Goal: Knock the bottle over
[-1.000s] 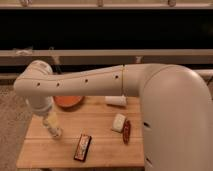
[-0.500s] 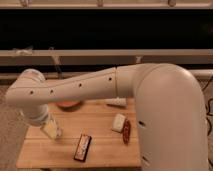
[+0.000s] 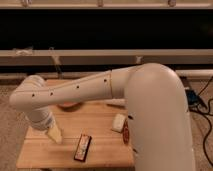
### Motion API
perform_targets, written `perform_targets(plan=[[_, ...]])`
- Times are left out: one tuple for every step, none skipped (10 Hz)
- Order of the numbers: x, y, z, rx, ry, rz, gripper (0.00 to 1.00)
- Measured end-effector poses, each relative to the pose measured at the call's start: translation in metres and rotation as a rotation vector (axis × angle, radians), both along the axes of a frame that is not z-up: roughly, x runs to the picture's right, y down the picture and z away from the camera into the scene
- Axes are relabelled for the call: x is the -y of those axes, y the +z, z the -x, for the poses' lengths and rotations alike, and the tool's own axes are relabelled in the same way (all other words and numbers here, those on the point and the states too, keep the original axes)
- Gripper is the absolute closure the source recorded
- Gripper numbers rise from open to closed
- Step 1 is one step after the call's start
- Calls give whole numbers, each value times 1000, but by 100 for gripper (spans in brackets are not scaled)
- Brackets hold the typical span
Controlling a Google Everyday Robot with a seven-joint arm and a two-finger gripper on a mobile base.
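My white arm reaches from the right across the wooden table [image 3: 100, 125] to its left side. Its wrist [image 3: 42, 117] bends down, and the cream-coloured gripper [image 3: 54, 134] hangs well above the table's left part, left of the dark candy bar [image 3: 83, 147]. No slim whitish bottle with a white cap shows in this view. It is either hidden behind the arm or out of sight.
A small white block [image 3: 119, 122] and a reddish-brown item [image 3: 126, 134] lie right of centre, close to the arm. An orange item [image 3: 68, 105] and a white roll [image 3: 116, 103] sit at the back, partly covered by the arm. A dark shelf runs behind the table.
The wrist and gripper have swung lower and a little towards the right and the table's front. The candy bar, block and other items have not moved.
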State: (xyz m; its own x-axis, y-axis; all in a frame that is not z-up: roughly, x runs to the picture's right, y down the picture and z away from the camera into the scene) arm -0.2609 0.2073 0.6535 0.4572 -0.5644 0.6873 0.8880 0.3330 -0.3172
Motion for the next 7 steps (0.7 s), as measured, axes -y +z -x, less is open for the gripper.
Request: perform_targets(plan=[[3, 6, -4, -15, 9, 1, 20], [10, 12, -8, -31, 24, -1, 20], [20, 18, -15, -48, 48, -7, 20], [28, 24, -20, -61, 65, -14, 20], [38, 31, -26, -78, 89, -22, 20], [47, 37, -33, -93, 111, -28, 20], [54, 41, -40, -109, 132, -33, 20]])
